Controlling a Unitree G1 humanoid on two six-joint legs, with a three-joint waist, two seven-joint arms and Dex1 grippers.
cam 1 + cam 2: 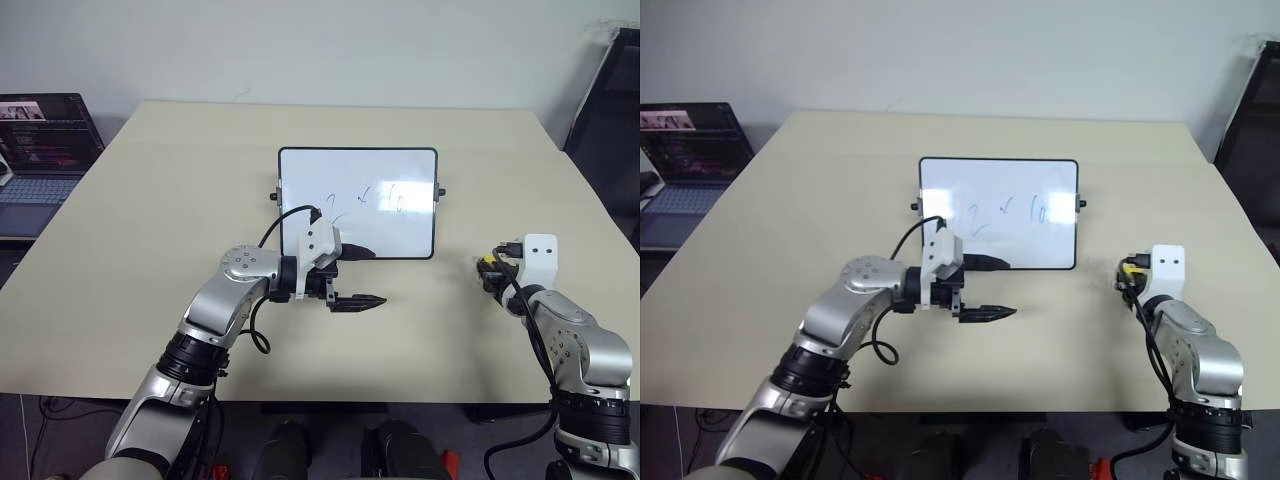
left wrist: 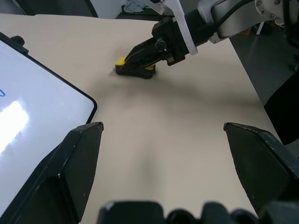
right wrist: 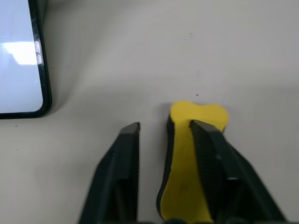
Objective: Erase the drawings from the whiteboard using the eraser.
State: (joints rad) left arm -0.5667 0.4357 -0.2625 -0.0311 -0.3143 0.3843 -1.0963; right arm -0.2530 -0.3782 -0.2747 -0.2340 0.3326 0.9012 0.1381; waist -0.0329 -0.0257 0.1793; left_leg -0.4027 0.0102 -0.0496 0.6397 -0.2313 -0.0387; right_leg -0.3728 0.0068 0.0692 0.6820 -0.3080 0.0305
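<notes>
— Eraser (image 3: 189, 163), where is it?

— On the table (image 1: 150, 220) toward its right edge, beside the whiteboard (image 1: 357, 203). My right claw (image 3: 163, 133) is down at it, fingers parted, one lying on its yellow top, the other on bare table beside it; not pinching.

— Left claw (image 1: 362, 275)?

— Spread wide, holding nothing, before the whiteboard's near edge. Drawings (image 1: 365, 198) remain, blue, mid-board.

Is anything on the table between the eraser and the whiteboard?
Nothing visible. The eraser lies at the right gripper, and bare table runs from it to the whiteboard. The left gripper hovers open near the board's front edge, off that line.
</notes>
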